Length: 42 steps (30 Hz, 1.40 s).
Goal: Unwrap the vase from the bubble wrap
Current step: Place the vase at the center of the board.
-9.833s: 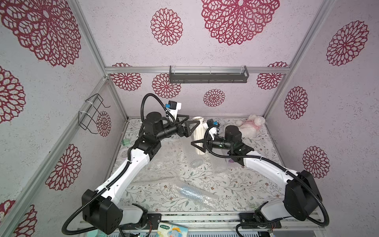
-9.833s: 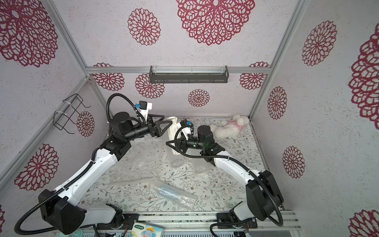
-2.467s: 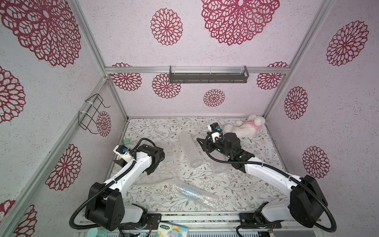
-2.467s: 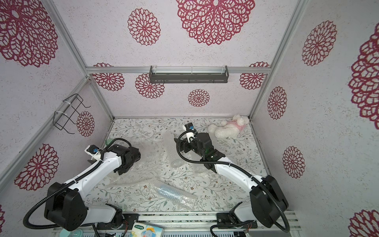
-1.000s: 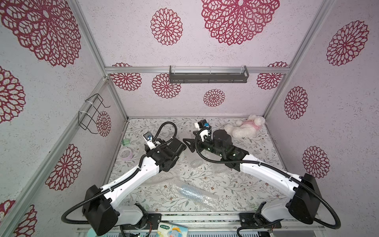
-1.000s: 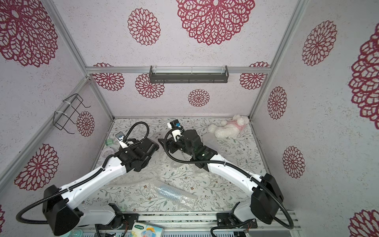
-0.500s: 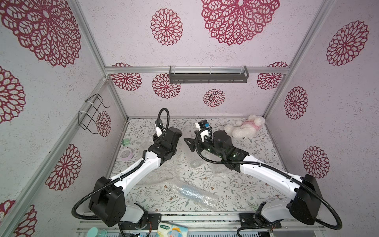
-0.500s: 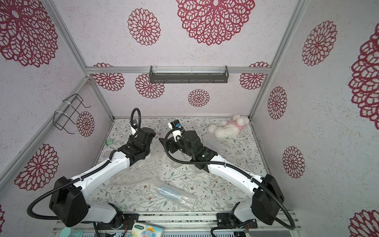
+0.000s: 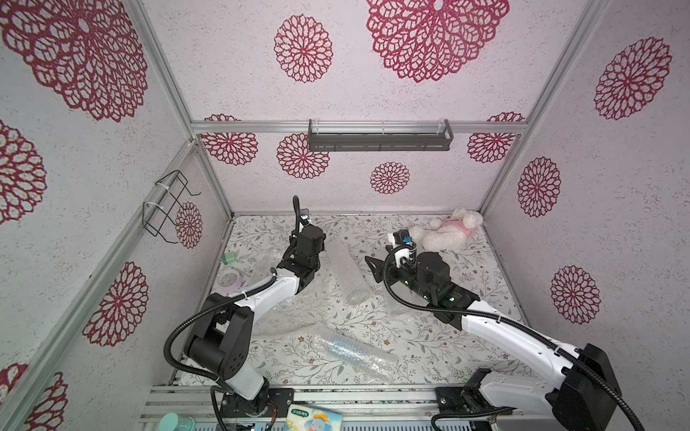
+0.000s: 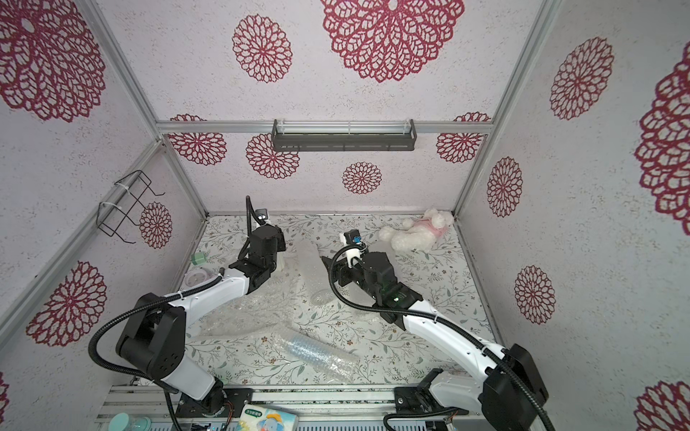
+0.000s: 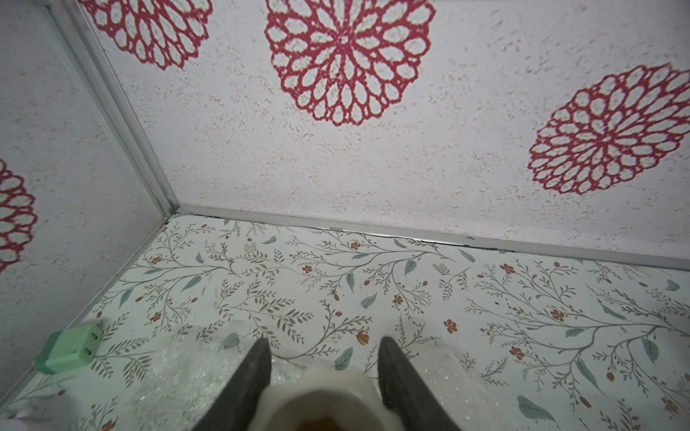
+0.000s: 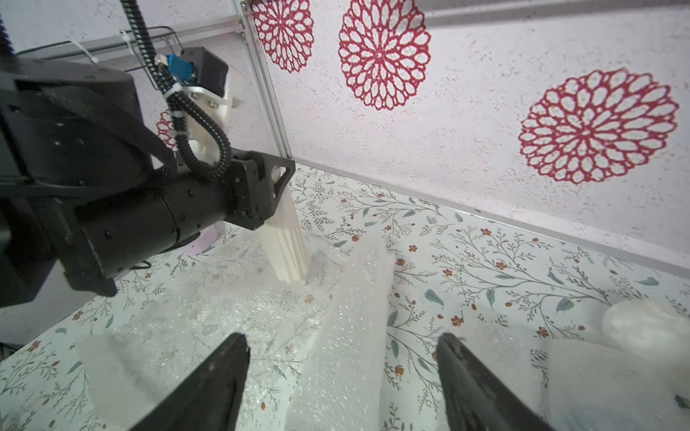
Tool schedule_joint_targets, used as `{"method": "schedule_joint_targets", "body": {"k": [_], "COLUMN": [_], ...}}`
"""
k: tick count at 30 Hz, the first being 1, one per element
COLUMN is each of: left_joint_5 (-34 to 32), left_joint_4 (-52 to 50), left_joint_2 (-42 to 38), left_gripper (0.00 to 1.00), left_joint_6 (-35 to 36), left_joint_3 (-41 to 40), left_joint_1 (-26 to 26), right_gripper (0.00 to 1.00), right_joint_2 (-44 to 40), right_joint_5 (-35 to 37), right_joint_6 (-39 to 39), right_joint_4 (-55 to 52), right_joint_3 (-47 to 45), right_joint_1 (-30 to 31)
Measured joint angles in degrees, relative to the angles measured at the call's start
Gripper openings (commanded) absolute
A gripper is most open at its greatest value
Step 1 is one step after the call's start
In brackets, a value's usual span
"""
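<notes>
Only the right wrist view shows the white vase point(image 12: 285, 239) whole — steeply tilted, lower end over the bubble wrap point(image 12: 351, 298), upper end clamped in the left gripper point(image 12: 278, 177); the left wrist view catches just its rim. The right gripper point(image 12: 341, 339) hangs above that bubble wrap, fingers wide.

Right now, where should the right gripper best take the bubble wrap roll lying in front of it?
Likely its raised ridge at mid-length, from above: the bubble wrap roll lies flat and crumpled, running lengthwise in line with the open right gripper, so closing would pinch across it.
</notes>
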Motion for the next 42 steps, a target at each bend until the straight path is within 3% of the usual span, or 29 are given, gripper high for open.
{"method": "schedule_joint_targets", "body": {"k": [10, 28, 35, 38, 42], "left_joint_5": [5.6, 11.4, 12.2, 12.2, 12.4], "left_joint_4": [10.5, 13.3, 13.5, 13.4, 13.1], "left_joint_2": [7.1, 25.6, 28.1, 28.2, 28.3], "left_gripper": [0.38, 0.38, 0.39, 0.43, 0.58], "left_joint_6": [2.5, 2.7, 2.7, 2.8, 2.7], "left_joint_3": [2.4, 19.1, 21.3, 21.4, 21.7], "left_joint_1": [4.7, 10.7, 11.5, 11.6, 11.6], "right_gripper": [0.82, 0.83, 0.83, 0.83, 0.83], "right_joint_2": [-0.1, 5.6, 7.6, 8.3, 8.5], "right_joint_5": [-1.1, -5.3, -6.6, -6.9, -7.2], "right_joint_6": [0.1, 0.3, 0.3, 0.4, 0.7], "right_joint_4": [5.1, 12.3, 14.7, 15.1, 15.5], "right_joint_3": [-4.0, -5.7, -5.7, -5.7, -5.7], "right_joint_1": [-3.2, -6.5, -7.3, -7.6, -7.8]}}
